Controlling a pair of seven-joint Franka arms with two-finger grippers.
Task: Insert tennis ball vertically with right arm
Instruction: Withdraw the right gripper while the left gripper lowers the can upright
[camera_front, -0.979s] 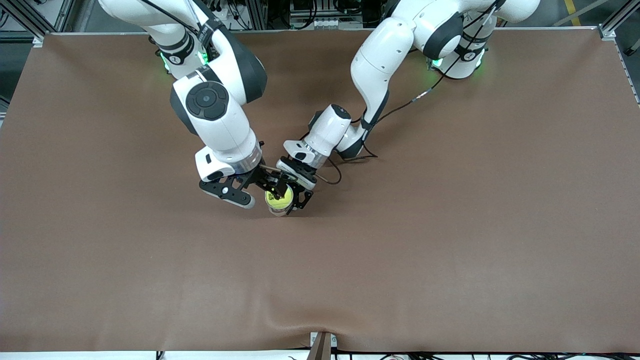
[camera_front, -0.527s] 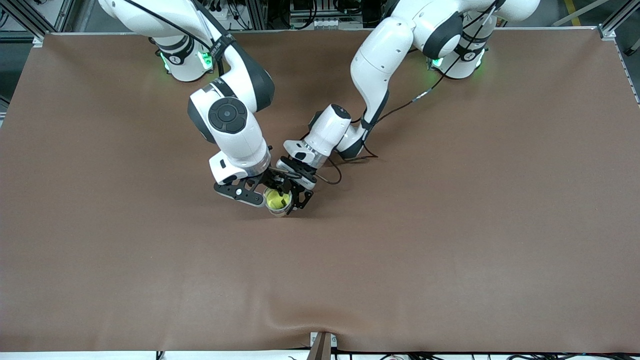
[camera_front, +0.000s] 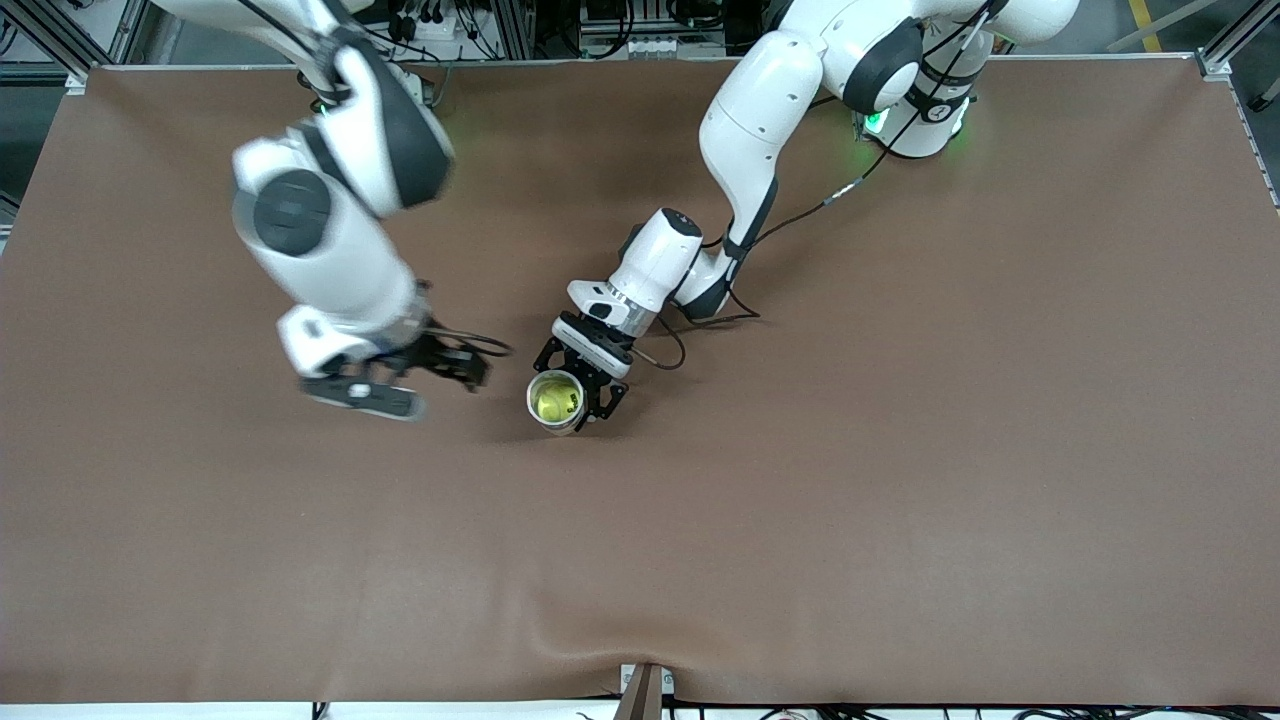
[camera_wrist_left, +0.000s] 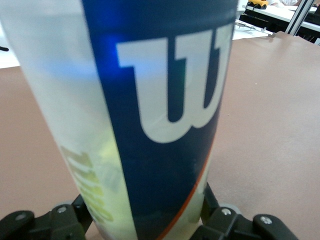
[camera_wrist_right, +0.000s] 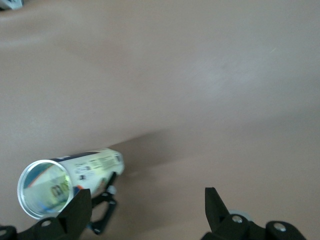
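Observation:
A clear tennis ball tube (camera_front: 560, 403) with a blue label stands upright on the brown table. The yellow tennis ball (camera_front: 554, 400) lies inside it, seen through the open mouth. My left gripper (camera_front: 578, 392) is shut on the tube low down, one finger on each side. In the left wrist view the tube (camera_wrist_left: 150, 100) fills the picture between the left gripper's fingers (camera_wrist_left: 82, 212). My right gripper (camera_front: 468, 368) hangs open and empty over bare table, beside the tube toward the right arm's end. The right wrist view shows the tube (camera_wrist_right: 75, 170), the tennis ball (camera_wrist_right: 46, 187) and the open right gripper (camera_wrist_right: 147, 212).
The brown mat (camera_front: 900, 450) covers the whole table with nothing else on it. A cable (camera_front: 665, 352) loops from the left wrist next to the tube. The left gripper (camera_wrist_right: 102, 212) shows in the right wrist view at the tube's base.
The ball, at the tube's mouth a second ago, has dropped inside. My right arm has pulled away from over the tube toward its own end of the table. The left arm has not moved.

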